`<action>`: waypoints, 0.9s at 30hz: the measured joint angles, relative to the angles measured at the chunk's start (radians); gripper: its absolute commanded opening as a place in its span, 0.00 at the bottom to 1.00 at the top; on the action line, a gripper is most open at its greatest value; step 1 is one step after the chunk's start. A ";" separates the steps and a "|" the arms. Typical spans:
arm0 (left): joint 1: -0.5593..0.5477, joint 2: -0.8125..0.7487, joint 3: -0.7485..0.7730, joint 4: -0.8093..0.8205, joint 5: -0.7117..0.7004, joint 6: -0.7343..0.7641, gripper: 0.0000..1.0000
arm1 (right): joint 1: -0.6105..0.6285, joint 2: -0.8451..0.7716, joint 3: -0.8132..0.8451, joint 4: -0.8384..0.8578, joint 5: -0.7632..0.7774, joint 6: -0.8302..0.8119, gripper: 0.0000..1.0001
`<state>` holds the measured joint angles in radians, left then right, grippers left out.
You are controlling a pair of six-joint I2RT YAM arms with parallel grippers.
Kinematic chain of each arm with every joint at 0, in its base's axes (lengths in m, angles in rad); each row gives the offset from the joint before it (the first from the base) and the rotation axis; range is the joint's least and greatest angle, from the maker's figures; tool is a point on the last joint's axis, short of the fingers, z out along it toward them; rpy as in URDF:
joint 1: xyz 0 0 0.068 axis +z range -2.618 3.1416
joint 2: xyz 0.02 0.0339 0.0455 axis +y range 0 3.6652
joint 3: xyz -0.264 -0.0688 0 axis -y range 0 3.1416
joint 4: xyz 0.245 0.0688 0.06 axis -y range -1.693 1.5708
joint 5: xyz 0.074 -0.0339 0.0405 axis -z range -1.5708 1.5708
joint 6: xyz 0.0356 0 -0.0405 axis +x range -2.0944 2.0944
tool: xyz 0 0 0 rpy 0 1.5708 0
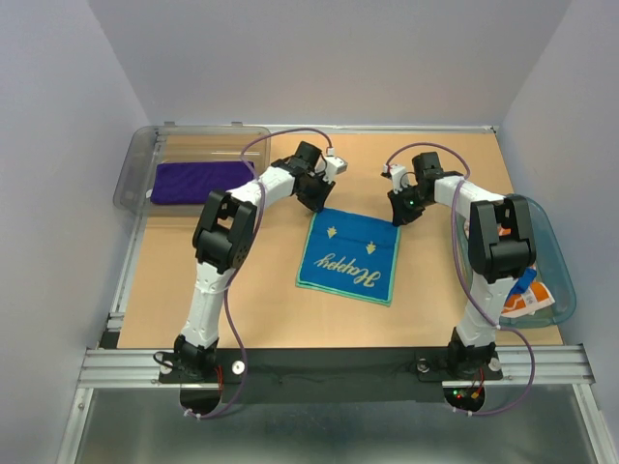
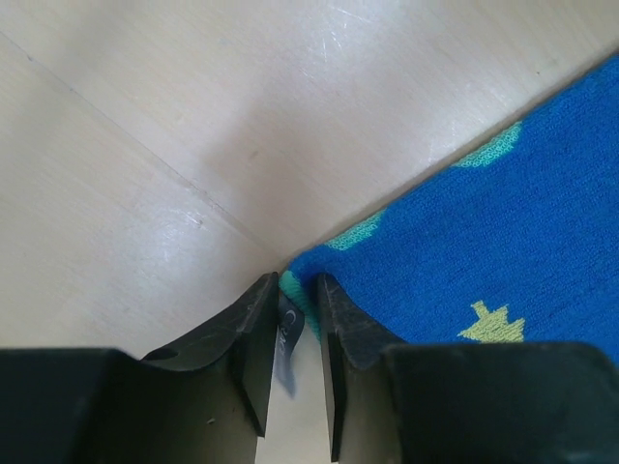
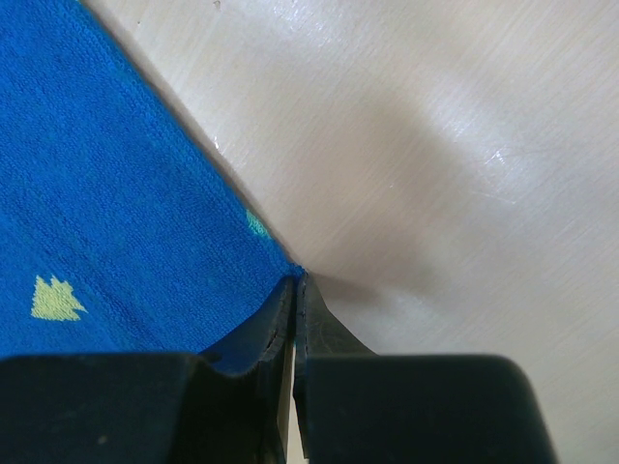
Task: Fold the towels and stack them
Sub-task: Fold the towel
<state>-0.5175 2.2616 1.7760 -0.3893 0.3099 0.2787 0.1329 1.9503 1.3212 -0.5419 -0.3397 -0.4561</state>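
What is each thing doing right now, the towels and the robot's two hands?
blue towel: folded in half, flat on the table.
purple towel: folded, in the clear bin.
white and orange towel: crumpled in the teal basket.
left gripper: slightly open around the blue towel's corner.
right gripper: shut on its other far corner.

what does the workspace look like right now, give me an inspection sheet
surface: wood table, faintly scratched
job's things: blue towel flat at centre; purple towel in the bin; white-orange towel in the basket
clutter: nothing seen
grippers: left gripper, jaws narrowly apart around the blue towel's far left corner; right gripper, jaws shut on its far right corner
cables: purple cables hang in loops, none over the blue towel
surroundings: grey walls; metal rail at the near edge
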 measured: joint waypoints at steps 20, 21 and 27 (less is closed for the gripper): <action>0.029 -0.028 -0.054 0.057 0.032 -0.046 0.00 | 0.013 0.005 0.061 -0.027 0.056 -0.003 0.00; 0.032 -0.033 -0.060 0.063 0.031 -0.046 0.00 | 0.013 0.005 0.073 -0.027 0.056 -0.003 0.00; 0.044 -0.046 -0.076 0.113 0.025 -0.046 0.00 | 0.021 0.005 0.145 -0.008 0.089 -0.011 0.01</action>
<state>-0.4732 2.2154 1.7000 -0.2768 0.3351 0.2329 0.1535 1.9549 1.4666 -0.5499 -0.2512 -0.4667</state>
